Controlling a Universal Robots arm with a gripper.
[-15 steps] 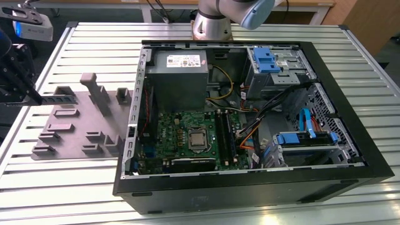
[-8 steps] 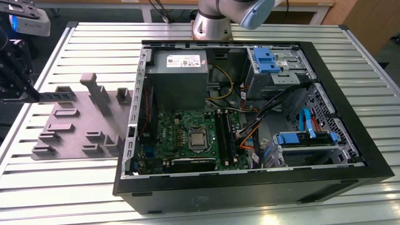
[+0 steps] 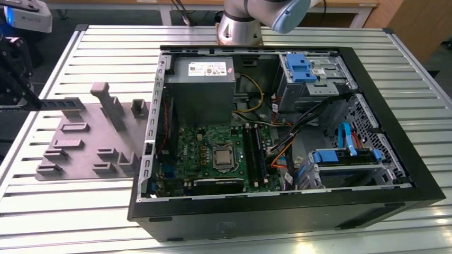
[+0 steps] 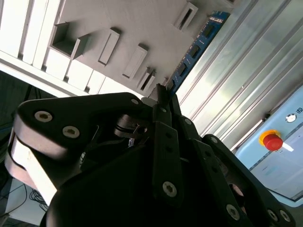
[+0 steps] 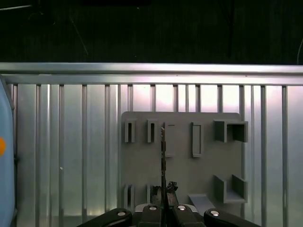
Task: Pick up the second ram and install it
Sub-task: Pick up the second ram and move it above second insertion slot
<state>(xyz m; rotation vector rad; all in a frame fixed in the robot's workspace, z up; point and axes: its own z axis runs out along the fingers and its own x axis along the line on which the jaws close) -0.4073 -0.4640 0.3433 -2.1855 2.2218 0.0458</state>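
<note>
The open computer case lies on its side. Inside it are a green motherboard with a square silver processor, a grey power supply, blue drive brackets and loose cables.

The case rests on a slatted aluminium table, with the arm's base at the far edge. A grey fixture plate with upright blocks lies at the exterior view's left of the case.

The gripper is closed on one end of the second ram. The stick reaches over the plate's far part; whether it touches the plate I cannot tell. In the second wrist view it runs out past the fingertips.

Bare slats lie around the plate, and the case's wall stands between plate and motherboard.
</note>
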